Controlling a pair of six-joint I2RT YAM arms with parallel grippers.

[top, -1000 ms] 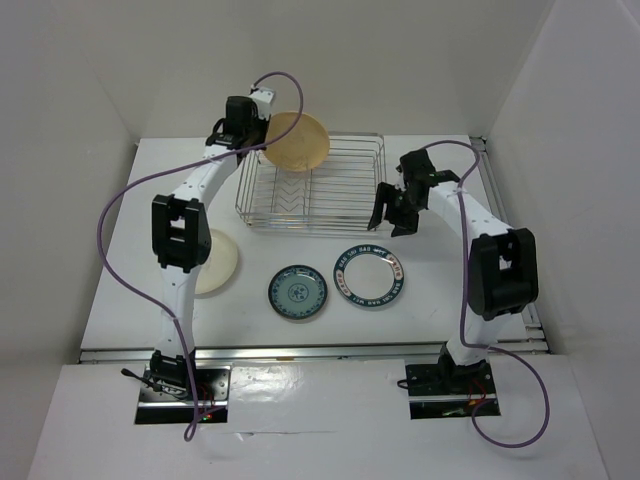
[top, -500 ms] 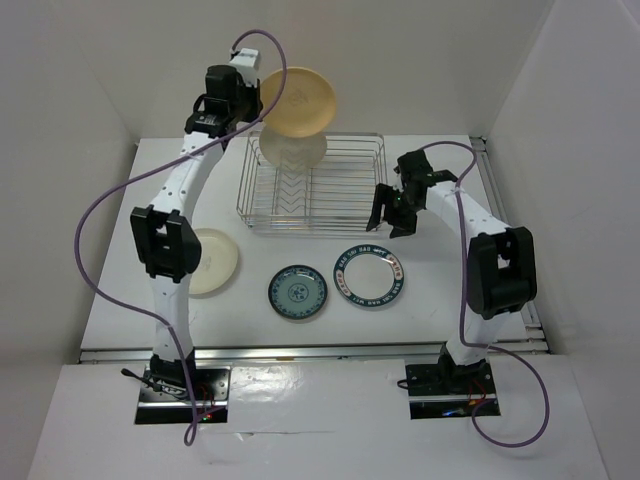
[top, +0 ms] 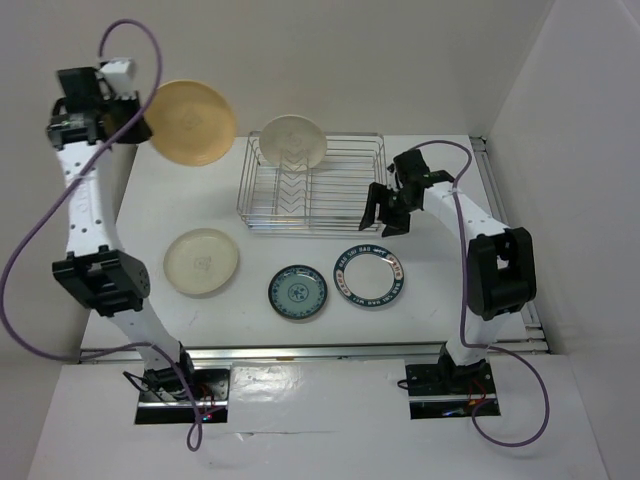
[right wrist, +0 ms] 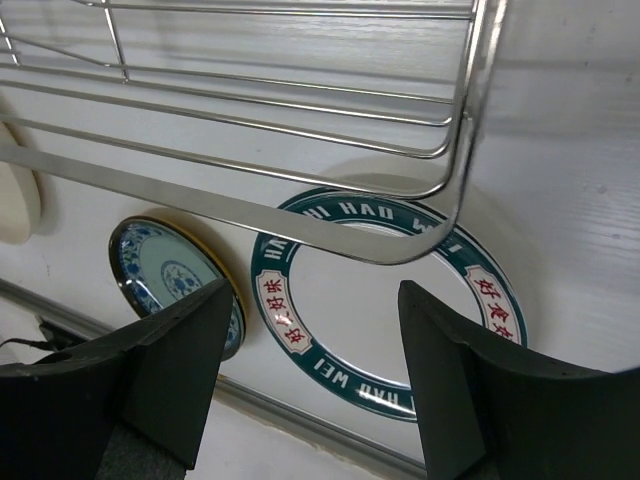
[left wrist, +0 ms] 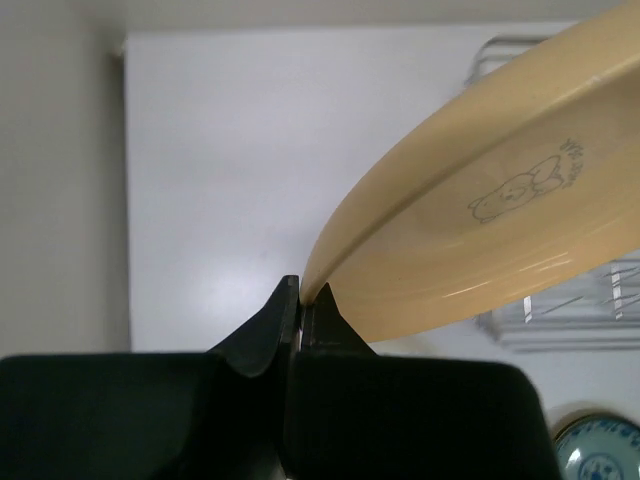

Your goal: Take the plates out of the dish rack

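Tan plate (top: 192, 122) held in the air left of the dish rack (top: 310, 222), pinched at its rim by the left end effector (left wrist: 301, 297).
That end effector was clenched on the plate's edge, high above the bench (top: 420, 320). One cream plate (top: 292, 142) stood upright in the rack's back left part. Three more lay flat on the bench before the rack: a cream one (top: 201, 262) at left, a blue-patterned plate (top: 298, 292) in the middle, a dark-blue-rimmed plate (top: 369, 276) at right. The right end effector (top: 384, 215) hung released and empty by the rack's front right corner.
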